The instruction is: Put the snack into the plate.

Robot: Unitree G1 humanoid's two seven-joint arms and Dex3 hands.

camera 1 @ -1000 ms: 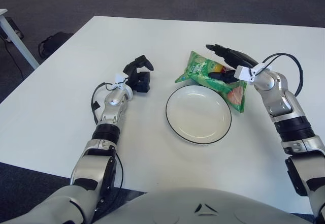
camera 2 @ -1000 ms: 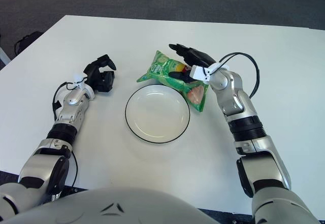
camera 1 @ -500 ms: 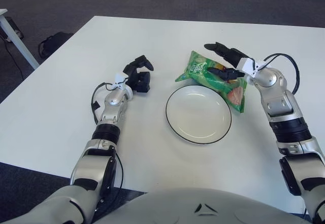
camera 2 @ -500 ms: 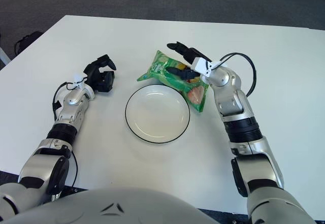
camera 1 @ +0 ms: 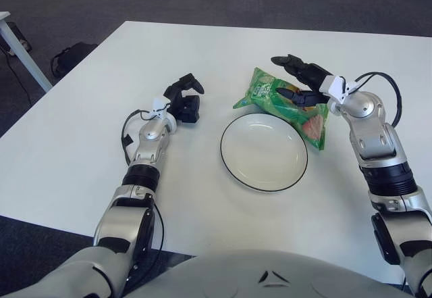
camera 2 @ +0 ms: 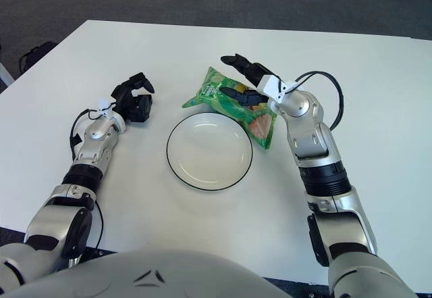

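The table point(camera 1: 81, 129) is a broad white top with plenty of bare surface on every side of the work; its near and left edges lie well apart from the fingers, so nothing crowds a move.

The plate point(camera 1: 264, 180) sits just on the near side of the right hand's fingers, white with a thin dark rim, shallow and bare inside. That low rim should be easy to clear.

The snack point(camera 1: 270, 95) is a green crinkly bag lying flat directly under the fingers, its near edge touching or overlapping the plate's far rim. It looks light, soft and puffed, likely slippery film that buckles when squeezed and whose contents may crush. A hold across the bag's upper end, or a pinch at a sealed seam, seems safest.

The right hand point(camera 1: 301, 87) hovers over the bag's far-right part, fingers point(camera 1: 287, 61) spread, one reaching beyond the bag, another bent toward its top. It grips nothing yet.

The left hand point(camera 1: 183, 101) shows left of the plate, well apart from the bag, fingers curled and holding nothing.
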